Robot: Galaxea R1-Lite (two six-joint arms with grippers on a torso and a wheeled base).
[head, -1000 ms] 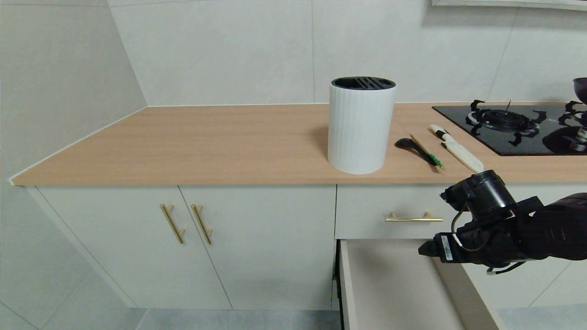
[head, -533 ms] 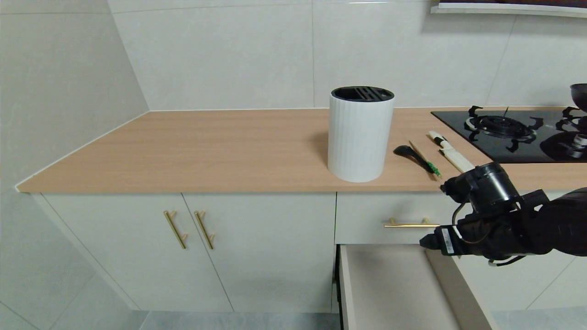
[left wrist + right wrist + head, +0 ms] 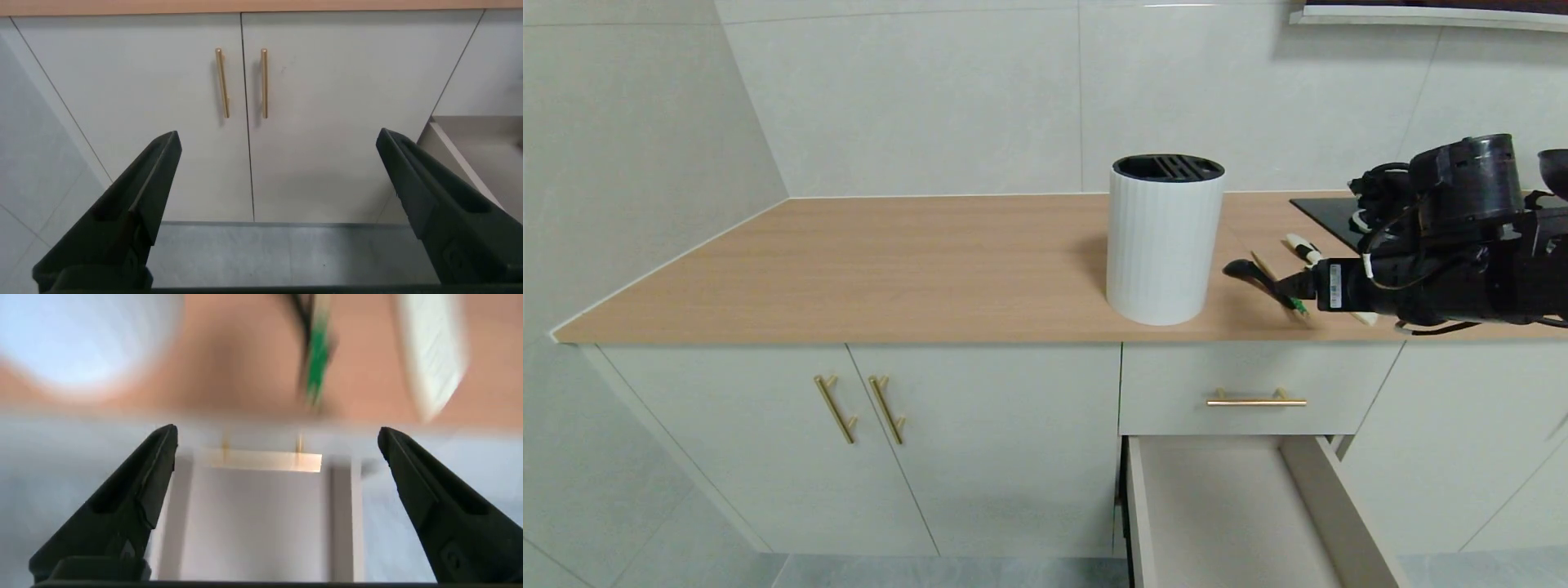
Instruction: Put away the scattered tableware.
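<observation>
We see a countertop [image 3: 890, 269] w/ wood-grain finish, matt, smooth. On it the holder [image 3: 1164, 253]: white, ribbed wall, matt, prob. plastic; black slotted top. Just beside the holder, a black spoon [image 3: 1241, 268] w/ slight gloss, chopsticks [image 3: 1259, 261] of pale wood, and a cream knife [image 3: 1304, 247], smooth. Beyond these, hob [image 3: 1327, 214]: glossy black glass. Below the holder, cabinet doors [image 3: 988, 441] smooth matt; handles [image 3: 1256, 400] brushed brass-look metal. Wall tiles [image 3: 915, 98] behind it: smooth, faint sheen.

Black spoon [image 3: 1245, 269], wooden chopsticks [image 3: 1264, 265] with green near ends, and white-handled knife [image 3: 1304, 248] lie flat, side by side, close to the countertop's [image 3: 890, 261] front edge, toward its right end. Knife blade partly hidden.
</observation>
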